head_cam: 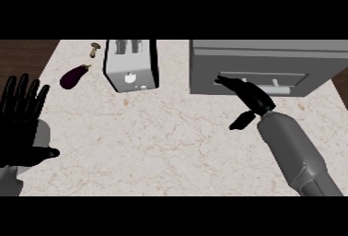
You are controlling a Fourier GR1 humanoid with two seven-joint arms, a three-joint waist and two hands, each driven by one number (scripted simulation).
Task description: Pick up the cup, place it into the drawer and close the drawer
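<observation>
Up at the right of the frame, my right hand [248, 94] reaches to the front of the grey drawer [265, 78], fingers straight and holding nothing, tips at its recessed face. The cup I cannot find anywhere in view; perhaps it sits inside the drawer, so its axis is beyond telling. My left hand [20, 120] rests open, fingers up, at the left edge. A toaster [130, 64] stands top centre, an eggplant [74, 76] and small mushroom [95, 48] upper left on the marble counter [156, 138].
</observation>
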